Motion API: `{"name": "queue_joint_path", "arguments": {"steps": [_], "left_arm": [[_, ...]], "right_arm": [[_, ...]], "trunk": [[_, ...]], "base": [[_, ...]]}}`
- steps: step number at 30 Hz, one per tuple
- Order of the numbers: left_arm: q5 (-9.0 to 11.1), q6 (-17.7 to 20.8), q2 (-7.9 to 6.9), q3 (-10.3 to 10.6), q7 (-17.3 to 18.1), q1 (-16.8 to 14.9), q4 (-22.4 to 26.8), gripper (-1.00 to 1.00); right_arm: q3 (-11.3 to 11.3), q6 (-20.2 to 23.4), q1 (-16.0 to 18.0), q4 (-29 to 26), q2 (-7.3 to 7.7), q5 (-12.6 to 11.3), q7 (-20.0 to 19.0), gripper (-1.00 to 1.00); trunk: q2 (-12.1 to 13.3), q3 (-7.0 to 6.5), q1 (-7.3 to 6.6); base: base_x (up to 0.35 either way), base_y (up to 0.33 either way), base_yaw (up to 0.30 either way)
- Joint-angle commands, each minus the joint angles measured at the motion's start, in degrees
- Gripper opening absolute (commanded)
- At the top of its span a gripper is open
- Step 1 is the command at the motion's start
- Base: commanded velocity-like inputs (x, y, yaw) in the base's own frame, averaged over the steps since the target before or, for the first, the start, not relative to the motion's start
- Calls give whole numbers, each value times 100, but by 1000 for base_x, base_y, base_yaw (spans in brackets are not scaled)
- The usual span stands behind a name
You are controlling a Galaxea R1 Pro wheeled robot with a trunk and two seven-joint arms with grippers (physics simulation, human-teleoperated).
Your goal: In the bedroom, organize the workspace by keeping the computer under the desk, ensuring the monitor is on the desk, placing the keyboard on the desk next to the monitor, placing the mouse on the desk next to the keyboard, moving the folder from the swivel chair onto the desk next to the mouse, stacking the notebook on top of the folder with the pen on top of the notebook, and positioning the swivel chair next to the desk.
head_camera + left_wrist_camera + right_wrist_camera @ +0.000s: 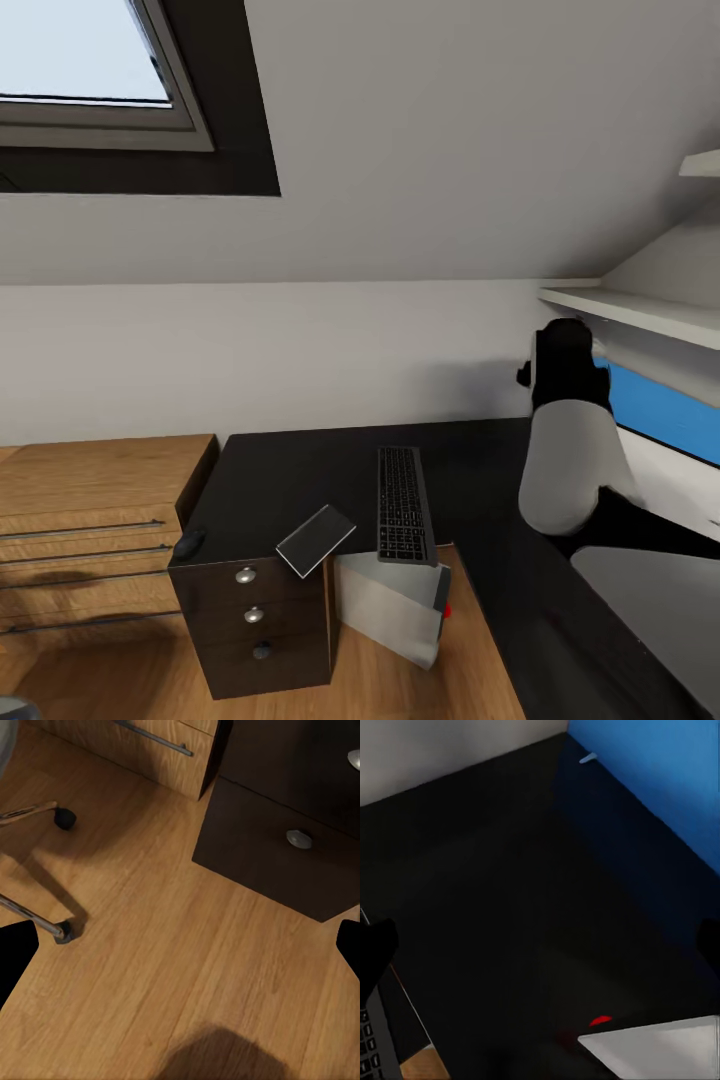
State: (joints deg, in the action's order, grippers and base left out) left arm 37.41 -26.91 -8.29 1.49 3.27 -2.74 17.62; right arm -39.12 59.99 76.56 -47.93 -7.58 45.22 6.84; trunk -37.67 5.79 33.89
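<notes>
The black desk (300,470) carries the dark keyboard (403,503), which also shows at the right wrist view's edge (370,1044). The thin notebook (315,540) juts over the desk's front edge. The small dark mouse (188,543) sits on the left corner above the drawers. The white computer (395,600) stands under the desk. My right gripper (540,949) hovers open over the desk's back corner, where a small pale foot of the blue panel shows. My left gripper (180,945) hangs open above the floor near the swivel chair's chrome base (30,911). A pale grey panel (650,620) may be the monitor.
A light wooden drawer chest (90,520) adjoins the desk's left side. A long blue wall panel (660,410) and a white shelf (640,312) run along the right wall. The sloped ceiling with a skylight (90,60) hangs low over the desk.
</notes>
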Motion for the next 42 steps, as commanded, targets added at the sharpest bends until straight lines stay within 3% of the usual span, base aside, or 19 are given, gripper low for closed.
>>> {"name": "queue_joint_path", "arguments": {"steps": [1, 7, 16, 23, 32, 42], "left_arm": [[59, -16, -3, 15, 34, -5, -4, 100], [56, -16, -5, 17, 33, -4, -4, 100], [56, -125, 1, 5, 33, 0, -4, 100], [62, -167, 0, 1, 33, 0, -4, 100], [64, -174, 2, 0, 33, -3, -4, 100], [57, -217, -1, 0, 33, -2, -4, 100]], "right_arm": [[-82, 1, 64, 35, -7, 33, 44, 100], [-281, 1, 377, 129, -40, 602, -182, 100], [-304, 1, 526, -95, -147, 1093, -355, 100], [-296, 1, 534, -236, -164, 1187, -372, 100], [-308, 1, 535, -226, 27, 1201, -443, 100], [-315, -34, 500, -188, 183, 1200, -1255, 100]], "trunk": [[-9, 11, 2], [-9, 11, 2], [-9, 11, 2], [-9, 11, 2], [-9, 11, 2], [-9, 11, 2]], "base": [[0, 0, 0], [0, 0, 0], [0, 0, -4], [0, 0, -172], [0, 0, -258], [0, 0, -130]]}}
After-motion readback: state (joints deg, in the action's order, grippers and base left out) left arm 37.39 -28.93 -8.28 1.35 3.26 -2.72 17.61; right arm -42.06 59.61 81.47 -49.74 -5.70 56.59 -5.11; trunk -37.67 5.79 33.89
